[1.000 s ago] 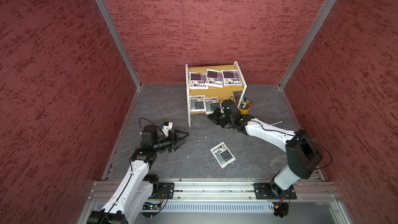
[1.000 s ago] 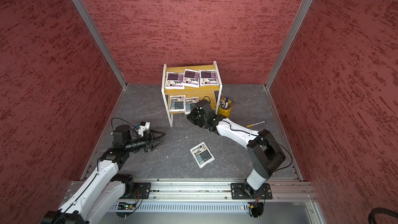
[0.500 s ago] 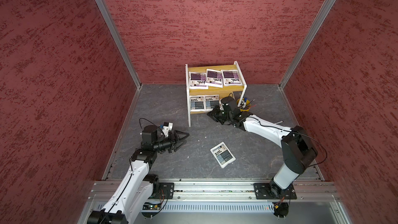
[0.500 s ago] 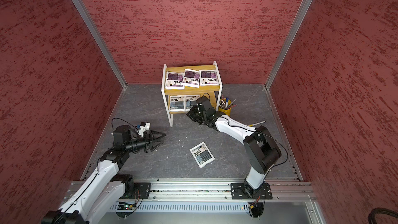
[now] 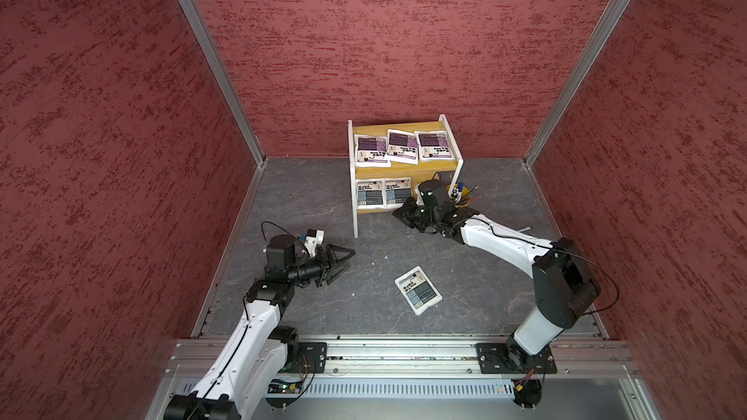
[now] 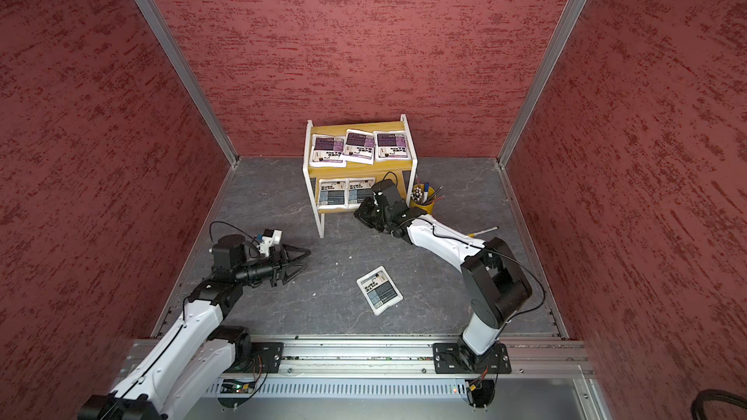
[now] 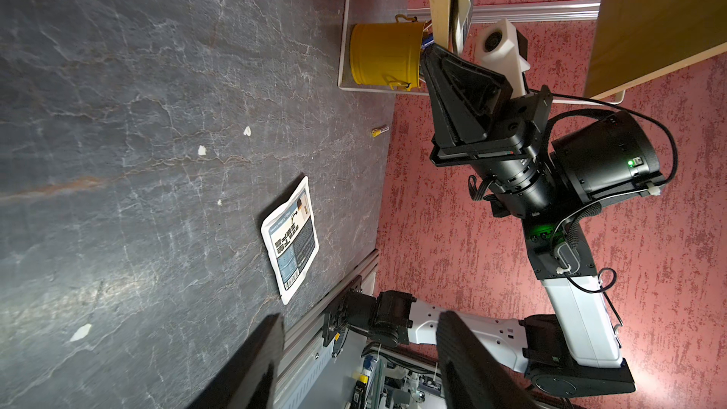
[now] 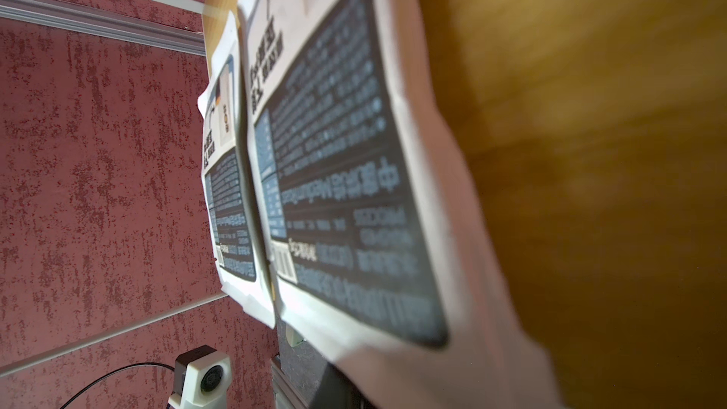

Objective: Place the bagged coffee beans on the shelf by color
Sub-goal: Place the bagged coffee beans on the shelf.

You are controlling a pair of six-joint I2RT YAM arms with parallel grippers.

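Observation:
The shelf point(image 5: 404, 172) stands against the back wall. Three purple coffee pouches point(image 5: 402, 146) lie on its top board. Two grey-blue pouches lie side by side on the lower board, one on the left point(image 5: 370, 195) and one on the right point(image 5: 398, 192). My right gripper point(image 5: 399, 213) is at the front edge of the lower board, shut and empty at the near edge of the right pouch point(image 8: 334, 190), which hides the jaws in the right wrist view. Another grey-blue pouch point(image 5: 418, 289) lies flat on the floor. My left gripper point(image 5: 347, 262) hovers open and empty, left of it.
A yellow pen cup point(image 5: 465, 199) stands just right of the shelf, behind my right wrist. A loose pen point(image 6: 483, 231) lies on the floor at the right. Red walls close in three sides, and a metal rail point(image 5: 404, 351) runs along the front.
My right gripper has moved slightly toward the shelf and slid the right grey-blue pouch farther back on the lower board, level with the other one. The left arm has not moved.

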